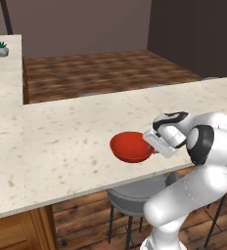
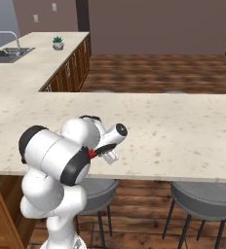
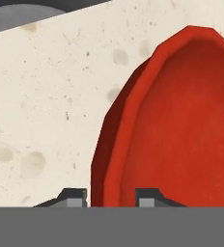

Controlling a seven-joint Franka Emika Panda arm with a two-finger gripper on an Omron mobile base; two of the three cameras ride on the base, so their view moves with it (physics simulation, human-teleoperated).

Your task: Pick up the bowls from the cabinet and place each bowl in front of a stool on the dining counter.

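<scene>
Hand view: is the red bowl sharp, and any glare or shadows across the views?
Hand view: red bowl sharp, cropped, evenly lit, no glare. Left base view: no shadow under the bowl on the dining counter. Right base view: flat light, the arm hides most of the bowl.

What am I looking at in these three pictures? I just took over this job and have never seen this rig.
It is a white robot arm on a driving base. Two cameras ride behind it, left and right, looking over the dining counter. The third sits on the hand and looks along its fingers. A red bowl rests on the counter near its front edge, above a grey stool. The finger tips straddle the bowl's rim, one outside and one inside, with small gaps showing. Whether they grip or have let go, I cannot tell. A small potted plant stands far off.
</scene>
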